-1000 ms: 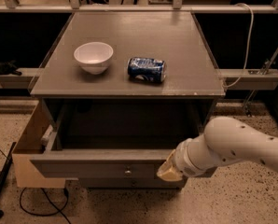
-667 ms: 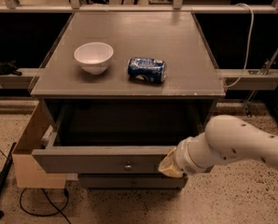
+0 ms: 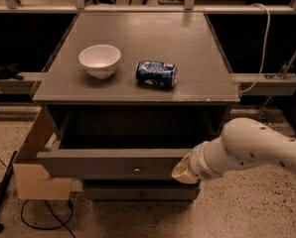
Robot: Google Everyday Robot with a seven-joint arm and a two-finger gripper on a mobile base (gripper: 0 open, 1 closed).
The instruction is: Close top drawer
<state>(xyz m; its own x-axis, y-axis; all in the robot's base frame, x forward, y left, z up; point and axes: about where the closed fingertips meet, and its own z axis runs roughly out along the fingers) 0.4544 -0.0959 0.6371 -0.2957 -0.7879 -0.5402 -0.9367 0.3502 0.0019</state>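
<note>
The top drawer (image 3: 113, 163) of the grey cabinet stands pulled out, and its dark inside shows empty. Its flat front panel has a small round metal knob (image 3: 136, 170) at the centre. My gripper (image 3: 184, 171) is at the end of the white arm (image 3: 247, 150), which comes in from the right. The gripper's tan tip rests against the right part of the drawer's front panel, to the right of the knob.
On the cabinet top (image 3: 197, 53) stand a white bowl (image 3: 100, 60) and a blue can (image 3: 156, 74) lying on its side. A lower drawer front (image 3: 138, 191) sits under the top drawer. A cardboard box (image 3: 35, 175) leans at the cabinet's left. Cables lie on the floor at lower left.
The drawer front has moved back a little toward the cabinet, and my gripper has moved with it, staying against the panel's right part.
</note>
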